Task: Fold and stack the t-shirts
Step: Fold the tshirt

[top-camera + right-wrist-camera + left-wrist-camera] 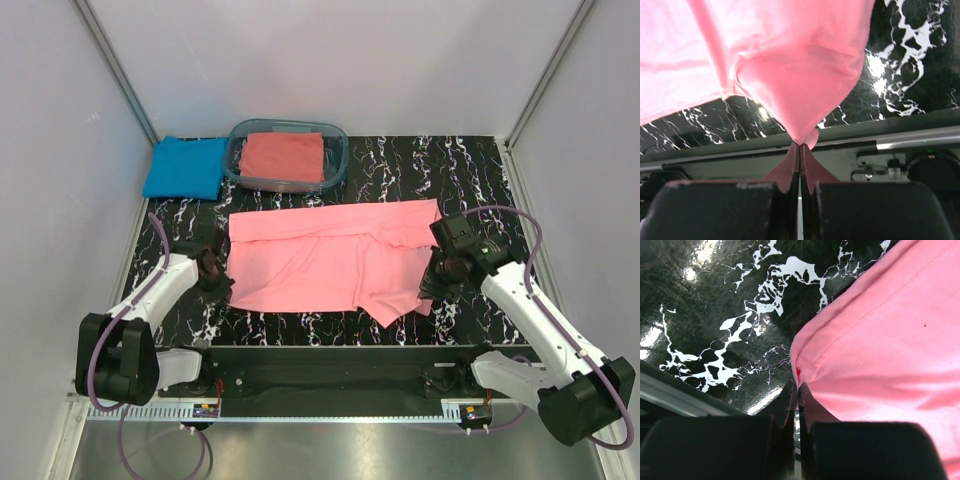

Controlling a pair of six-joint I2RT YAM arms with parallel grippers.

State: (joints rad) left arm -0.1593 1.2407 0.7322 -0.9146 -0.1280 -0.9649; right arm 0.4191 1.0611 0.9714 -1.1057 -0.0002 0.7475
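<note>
Left fingers [810, 411] and right fingers [785, 173] pinch pink t-shirt [320, 262]; black marbled table [472, 170], white walls [330, 60].

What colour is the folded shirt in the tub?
Coral-red; the shirt shows best in the top external view.

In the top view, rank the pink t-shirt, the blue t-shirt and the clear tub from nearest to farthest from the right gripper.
From the right gripper:
1. pink t-shirt: mid-table, pinched in the shut gripper.
2. clear tub: far side, near the centre, holding the coral-red t-shirt.
3. blue t-shirt: far left corner, just beyond the tub.
</note>
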